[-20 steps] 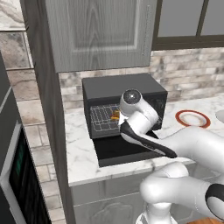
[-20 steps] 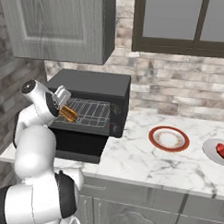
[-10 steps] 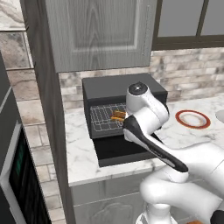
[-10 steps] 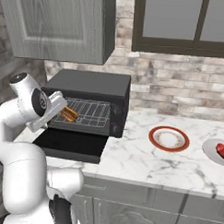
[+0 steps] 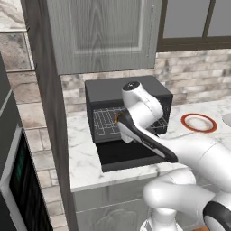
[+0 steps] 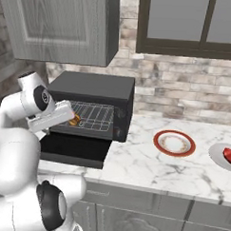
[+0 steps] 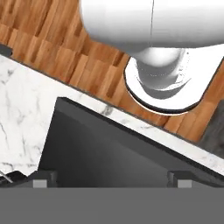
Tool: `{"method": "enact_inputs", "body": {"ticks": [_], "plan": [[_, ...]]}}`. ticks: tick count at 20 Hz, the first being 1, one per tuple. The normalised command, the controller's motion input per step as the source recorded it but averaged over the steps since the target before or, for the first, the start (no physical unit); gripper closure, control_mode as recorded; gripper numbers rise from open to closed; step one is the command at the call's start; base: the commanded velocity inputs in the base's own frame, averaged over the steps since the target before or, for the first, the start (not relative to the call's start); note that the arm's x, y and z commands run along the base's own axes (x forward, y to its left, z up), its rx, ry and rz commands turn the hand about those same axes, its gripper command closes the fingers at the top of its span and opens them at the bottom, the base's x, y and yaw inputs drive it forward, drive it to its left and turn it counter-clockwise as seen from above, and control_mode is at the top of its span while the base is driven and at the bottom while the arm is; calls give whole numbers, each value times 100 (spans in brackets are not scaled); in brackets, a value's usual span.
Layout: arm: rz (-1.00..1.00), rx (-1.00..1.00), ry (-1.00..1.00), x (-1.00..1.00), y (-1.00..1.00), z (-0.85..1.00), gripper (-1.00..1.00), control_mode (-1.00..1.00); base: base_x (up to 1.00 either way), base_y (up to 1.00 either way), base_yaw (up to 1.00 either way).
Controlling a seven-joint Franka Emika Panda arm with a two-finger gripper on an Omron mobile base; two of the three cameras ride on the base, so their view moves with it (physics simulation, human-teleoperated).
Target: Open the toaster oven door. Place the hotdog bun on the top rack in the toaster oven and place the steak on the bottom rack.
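Now, step in hand: the bun half looks done; by my reading the arm is clear of the cavity and the steak half has not begun.
Tabletop [image 6: 148, 173]: white marble, carrying the oven at its left end and the dishes well off to the right.
Toaster oven [image 6: 92, 85]: black box against the brick wall, its front facing the robot.
Toaster oven door [image 5: 128, 155]: dropped flat on its lower hinge, lying level over the tabletop in front of the cavity; the hand view looks straight down on its dark panel [image 7: 109, 153].
Top rack [image 6: 96, 115]: silver wire grid across the cavity, reachable over the open door.
Bottom rack: hidden behind the arm and the door edge; I cannot make it out.
Red-rimmed plate [image 6: 174, 143]: bare, between the oven and the steak.
Steak [image 6: 230, 155]: red piece on a pale dish at the far right edge, well apart from the oven; too cropped to tell its long axis.
Hotdog bun [image 6: 74, 119]: lying on the top rack near its left front; mostly covered, so its direction is unclear.
Hand [image 7: 109, 177]: empty, fingers spread wide, pointing down over the door.
Next move calls for: a long swing right to the steak, a grasp from above, then a low entry under the top rack.
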Motion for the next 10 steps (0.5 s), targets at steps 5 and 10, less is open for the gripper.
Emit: {"method": "enact_inputs", "body": {"ticks": [5, 10], "plan": [[-49, 4, 0, -1, -18, -2, -100, -100, 0, 0, 0], [-43, 7, 0, -4, -21, -21, -100, -100, 0, 0, 0]]}}
